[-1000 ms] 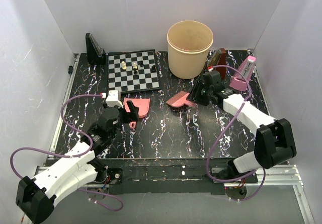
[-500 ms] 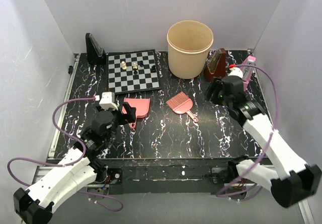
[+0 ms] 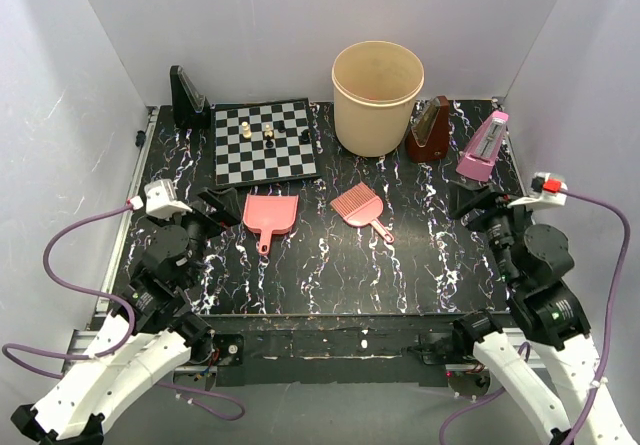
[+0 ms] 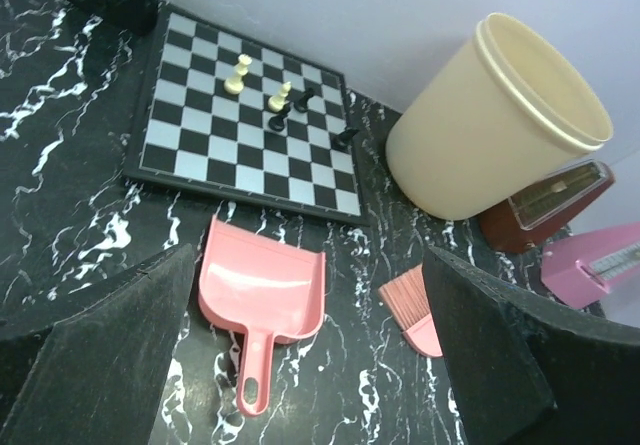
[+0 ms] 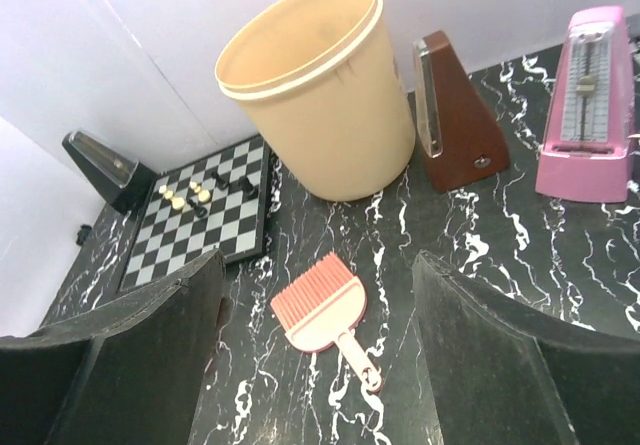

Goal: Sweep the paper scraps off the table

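No paper scraps show in any view. The black veined table (image 3: 330,265) bears a pink dustpan (image 3: 271,212) and a pink brush (image 3: 357,207), both lying flat and untouched. My left gripper (image 3: 220,207) is open and empty, raised just left of the dustpan (image 4: 262,290); in the left wrist view (image 4: 308,295) its jaws stand wide apart. My right gripper (image 3: 478,208) is open and empty at the right side, well clear of the brush (image 5: 325,313); in the right wrist view (image 5: 318,275) its jaws stand wide apart.
A cream bucket (image 3: 377,95) stands at the back middle. A chessboard (image 3: 265,142) with a few pieces lies back left, with a black metronome (image 3: 187,98) beside it. A brown metronome (image 3: 430,130) and a pink metronome (image 3: 483,147) stand back right.
The right gripper let go of the brush, which now lies flat, and pulled back to the right. The left gripper left the dustpan handle and drew back to the left.
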`<move>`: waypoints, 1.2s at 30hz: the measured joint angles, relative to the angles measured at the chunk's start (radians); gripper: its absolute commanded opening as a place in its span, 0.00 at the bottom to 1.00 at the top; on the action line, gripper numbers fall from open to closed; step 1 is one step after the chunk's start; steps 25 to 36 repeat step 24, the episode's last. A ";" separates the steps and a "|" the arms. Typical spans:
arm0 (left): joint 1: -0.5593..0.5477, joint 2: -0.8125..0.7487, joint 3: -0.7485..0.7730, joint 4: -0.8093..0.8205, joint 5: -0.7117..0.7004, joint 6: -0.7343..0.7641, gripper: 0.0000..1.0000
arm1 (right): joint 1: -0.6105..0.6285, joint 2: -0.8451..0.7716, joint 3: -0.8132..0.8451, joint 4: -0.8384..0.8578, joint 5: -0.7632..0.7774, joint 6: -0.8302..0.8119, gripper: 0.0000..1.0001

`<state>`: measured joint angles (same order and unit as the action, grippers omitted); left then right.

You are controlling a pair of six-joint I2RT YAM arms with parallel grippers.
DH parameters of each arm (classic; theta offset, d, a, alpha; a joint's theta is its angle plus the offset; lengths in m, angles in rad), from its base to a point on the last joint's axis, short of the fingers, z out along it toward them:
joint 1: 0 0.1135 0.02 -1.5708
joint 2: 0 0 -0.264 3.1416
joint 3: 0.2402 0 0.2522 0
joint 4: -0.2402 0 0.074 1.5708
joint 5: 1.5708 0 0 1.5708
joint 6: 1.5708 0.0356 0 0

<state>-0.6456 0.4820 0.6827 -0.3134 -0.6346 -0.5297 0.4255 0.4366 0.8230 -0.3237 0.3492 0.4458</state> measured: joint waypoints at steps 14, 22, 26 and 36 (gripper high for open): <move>-0.001 -0.159 -0.047 -0.121 -0.113 -0.164 0.98 | 0.000 -0.142 -0.082 -0.093 0.083 0.035 0.82; -0.001 -0.195 -0.123 -0.166 -0.113 -0.243 0.98 | 0.000 -0.190 -0.172 -0.172 0.076 0.098 0.82; -0.001 -0.190 -0.123 -0.166 -0.114 -0.249 0.98 | 0.000 -0.196 -0.172 -0.176 0.075 0.102 0.82; -0.001 -0.190 -0.123 -0.166 -0.114 -0.249 0.98 | 0.000 -0.196 -0.172 -0.176 0.075 0.102 0.82</move>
